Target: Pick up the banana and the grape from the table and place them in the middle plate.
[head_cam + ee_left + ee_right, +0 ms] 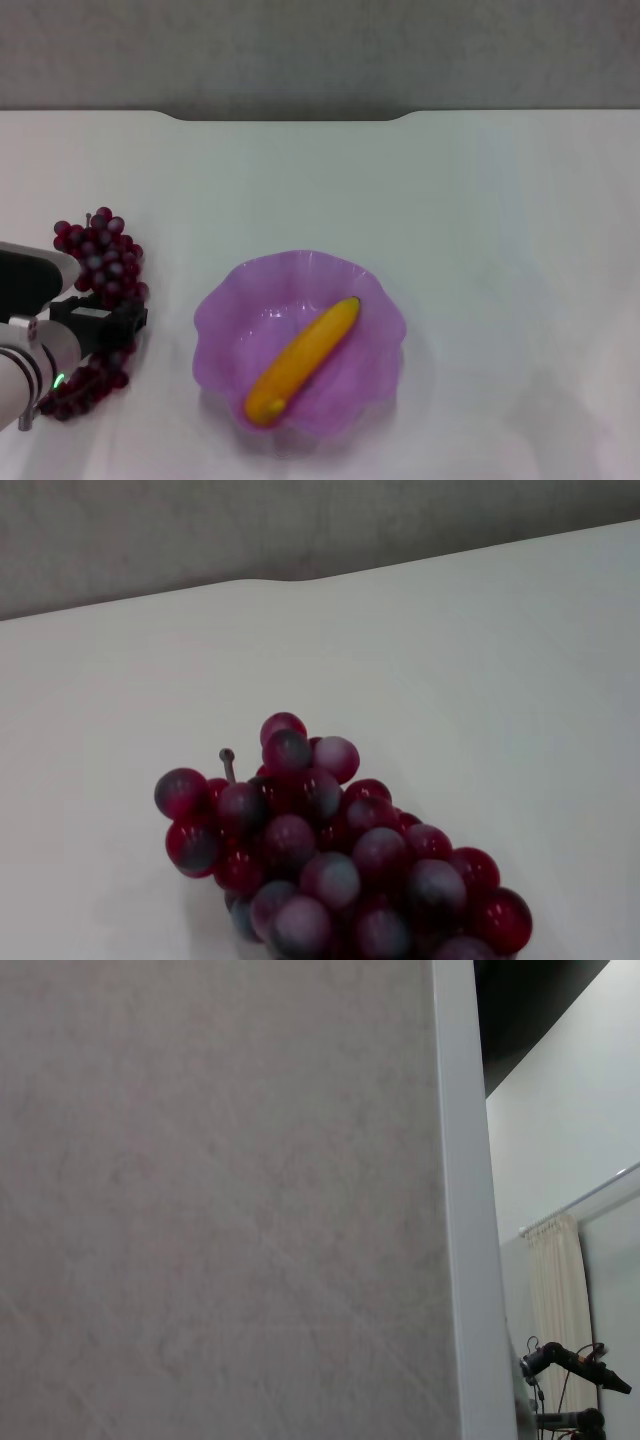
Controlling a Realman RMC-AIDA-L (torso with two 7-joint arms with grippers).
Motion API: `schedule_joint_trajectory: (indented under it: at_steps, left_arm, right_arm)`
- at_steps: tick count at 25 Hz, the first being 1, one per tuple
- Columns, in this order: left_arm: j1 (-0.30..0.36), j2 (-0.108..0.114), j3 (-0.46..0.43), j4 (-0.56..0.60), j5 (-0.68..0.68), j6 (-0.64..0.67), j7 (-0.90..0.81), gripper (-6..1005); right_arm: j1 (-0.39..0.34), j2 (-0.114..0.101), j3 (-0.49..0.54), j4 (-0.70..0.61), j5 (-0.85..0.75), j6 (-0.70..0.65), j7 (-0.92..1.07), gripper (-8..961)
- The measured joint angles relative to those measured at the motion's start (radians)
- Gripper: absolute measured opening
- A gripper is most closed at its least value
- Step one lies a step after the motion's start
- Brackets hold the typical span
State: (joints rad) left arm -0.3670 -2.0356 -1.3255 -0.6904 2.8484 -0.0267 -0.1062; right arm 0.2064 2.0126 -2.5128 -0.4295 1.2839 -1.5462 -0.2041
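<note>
The grape (100,250) is a long dark red-purple bunch lying on the white table (450,200) at the left. My left gripper (100,322) is low over the middle of the bunch and covers part of it. In the left wrist view the grape (330,860) is close up, with its stem end showing. The banana (305,358) lies slantwise inside the purple scalloped middle plate (372,372) at the table's centre. My right gripper is out of view; its wrist view shows only a wall and the room.
The table's far edge has a shallow notch (290,118), with a grey wall behind it. White tabletop (450,680) stretches beyond the grape and to the right of the plate.
</note>
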Motion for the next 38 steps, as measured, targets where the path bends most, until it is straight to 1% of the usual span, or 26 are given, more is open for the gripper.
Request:
schedule_joint_trajectory:
  at_steps: [7,18,24,25,29,35,38]
  left_arm:
    - [0.011,0.000,-0.010,-0.049,-0.001,-0.001,-0.004,502]
    - [0.011,0.005,-0.014,-0.062,-0.018,0.003,-0.002,402]
    - [0.017,0.004,-0.019,-0.106,-0.072,0.017,-0.003,389]
    - [0.028,0.003,-0.015,-0.132,-0.080,0.031,0.000,387]
    - [0.048,0.003,-0.014,-0.157,-0.080,0.059,-0.003,380]
    - [0.091,0.005,-0.014,-0.227,-0.081,0.109,-0.005,350]
    - [0.129,0.005,-0.004,-0.303,-0.081,0.117,-0.004,343]
  right_arm:
    - [-0.001,0.000,0.003,0.000,0.000,0.000,0.006,0]
    - [0.000,0.000,0.002,0.000,0.000,0.000,0.007,0]
    - [0.001,0.000,-0.001,0.000,0.000,0.000,0.008,0]
    - [0.001,0.000,-0.002,0.000,0.000,0.000,0.008,0]
    - [0.001,0.000,-0.003,0.000,0.000,-0.001,0.008,0]
    - [-0.007,0.000,0.004,0.000,0.004,-0.004,0.008,0]
    - [-0.010,0.000,0.005,0.000,0.008,-0.012,0.008,0]
